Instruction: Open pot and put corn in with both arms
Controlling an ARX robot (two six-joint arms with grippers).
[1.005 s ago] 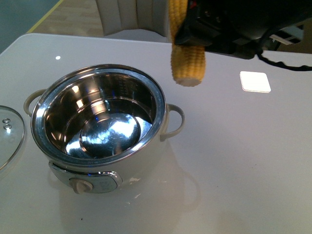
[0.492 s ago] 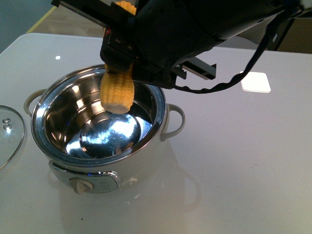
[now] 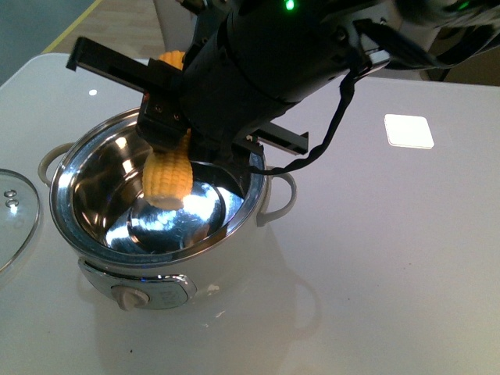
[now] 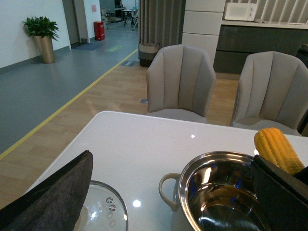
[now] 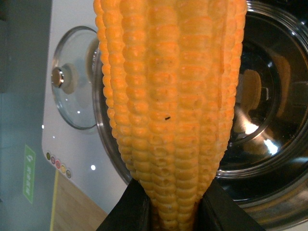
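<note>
Fingers (image 5: pixel 166 211) pinching corn (image 5: pixel 171 106), lid (image 4: pixel 103 207) beside pot (image 3: pixel 156 195)

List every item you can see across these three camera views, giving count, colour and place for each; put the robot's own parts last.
Pot: one, cream-white with steel bowl, on the table, open.
Corn: one, yellow-orange, held slanted over the bowl.
Glass lid: one, clear, on the table beside the pot.
Table: one, white.
Square patch: one, white, on the table's far right.
Chairs: two, grey, behind the table.
Plant: one, green, in a gold-coloured planter by the wall.
Right gripper: one, black, clamped on the corn.
Left gripper: dark parts only, near the lid.
</note>
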